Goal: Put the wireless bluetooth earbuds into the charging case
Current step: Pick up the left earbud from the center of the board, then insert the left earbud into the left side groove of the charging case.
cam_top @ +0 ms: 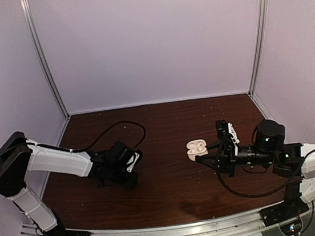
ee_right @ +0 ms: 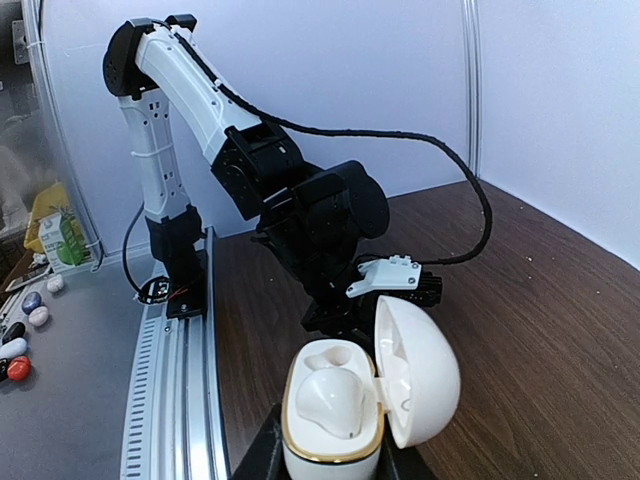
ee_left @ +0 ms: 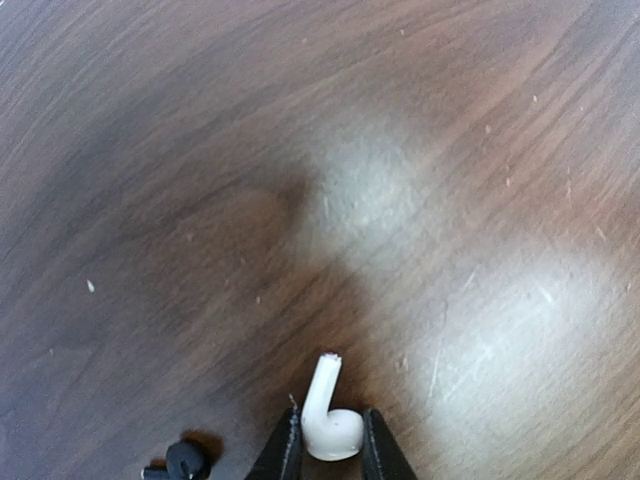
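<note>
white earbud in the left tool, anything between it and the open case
Nothing visible does. The white earbud is pinched in the left tool, and only bare table lies between it and the open charging case held in the right tool.

A dark brown wooden table [cam_top: 171, 185] with fine pale scratches fills the floor of a booth of pale lilac walls [cam_top: 148, 38]. Two metal corner posts [cam_top: 43, 57] rise at the far left and far right. A ribbed aluminium rail [cam_top: 177, 230] runs along the near edge. Nearer than the rail, at the left, a green-and-yellow carton [ee_right: 58, 243] stands near small red, white and dark pebble-like items [ee_right: 20, 368].
</note>
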You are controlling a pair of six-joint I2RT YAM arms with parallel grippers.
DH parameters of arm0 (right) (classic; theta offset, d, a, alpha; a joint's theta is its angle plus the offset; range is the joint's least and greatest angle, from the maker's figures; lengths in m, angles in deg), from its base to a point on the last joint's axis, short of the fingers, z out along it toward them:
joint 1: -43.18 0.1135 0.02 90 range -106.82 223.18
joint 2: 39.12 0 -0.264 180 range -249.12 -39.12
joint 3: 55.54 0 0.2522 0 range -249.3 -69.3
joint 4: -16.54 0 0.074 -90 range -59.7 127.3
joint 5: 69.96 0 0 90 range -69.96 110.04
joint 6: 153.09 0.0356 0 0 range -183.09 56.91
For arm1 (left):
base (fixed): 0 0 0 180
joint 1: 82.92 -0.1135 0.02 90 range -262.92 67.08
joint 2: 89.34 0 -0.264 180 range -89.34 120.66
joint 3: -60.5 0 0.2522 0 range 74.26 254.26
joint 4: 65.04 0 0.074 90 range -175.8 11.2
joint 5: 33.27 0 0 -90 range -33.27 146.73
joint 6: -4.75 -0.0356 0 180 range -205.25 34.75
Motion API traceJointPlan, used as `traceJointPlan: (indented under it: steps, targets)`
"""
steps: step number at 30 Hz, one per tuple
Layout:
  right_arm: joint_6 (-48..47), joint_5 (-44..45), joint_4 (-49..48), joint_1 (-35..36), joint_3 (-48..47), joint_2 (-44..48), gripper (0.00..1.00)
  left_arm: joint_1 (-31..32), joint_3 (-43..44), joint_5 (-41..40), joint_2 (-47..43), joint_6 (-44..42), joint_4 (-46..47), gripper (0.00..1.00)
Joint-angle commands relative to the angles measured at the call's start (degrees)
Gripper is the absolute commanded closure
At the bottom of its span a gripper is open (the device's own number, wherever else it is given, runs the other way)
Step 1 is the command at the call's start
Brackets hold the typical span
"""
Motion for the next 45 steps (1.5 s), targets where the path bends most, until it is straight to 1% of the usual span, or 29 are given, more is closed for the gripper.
traceJointPlan:
  steps: [1,5,9,14,20,25,35,38,45]
  targets:
    - [-1.6,-1.8,-2.6,-0.4,0.3,-0.3,1.0,-0.5,-0.2,0.2,-3.5,-2.3,-3.9,0.84]
    - [-6.5,-4.7,-4.1,-0.4,0.9,-1.1,1.0,0.0,1.0,2.5,-8.4,-3.3,-6.9,0.87]
    - [-13.2,-5.4,-5.1,-0.2,1.1,-2.1,1.0,1.6,3.0,9.6,-14.1,-3.1,-9.3,0.88]
    - [-20.5,-1.9,-9.8,0.3,2.6,-3.7,1.0,2.6,6.6,19.0,-19.5,-1.4,-13.3,0.89]
    - [-29.4,4.8,-18.1,1.1,5.8,-8.1,1.0,2.6,10.8,27.1,-24.4,0.4,-16.9,0.9]
    - [-34.3,8.9,-23.2,1.2,6.2,-12.3,1.0,2.6,13.7,33.5,-24.1,1.1,-19.6,0.9]
    - [-38.0,8.8,-28.4,2.2,4.9,-20.1,1.0,2.6,20.0,43.2,-20.5,2.2,-24.8,0.91]
    - [-38.9,8.7,-29.3,3.2,4.4,-22.5,1.0,2.6,20.9,44.1,-19.4,3.1,-25.6,0.91]
    - [-40.9,8.2,-31.3,5.2,2.4,-27.5,1.0,2.5,23.5,42.8,-16.2,5.3,-28.9,0.91]
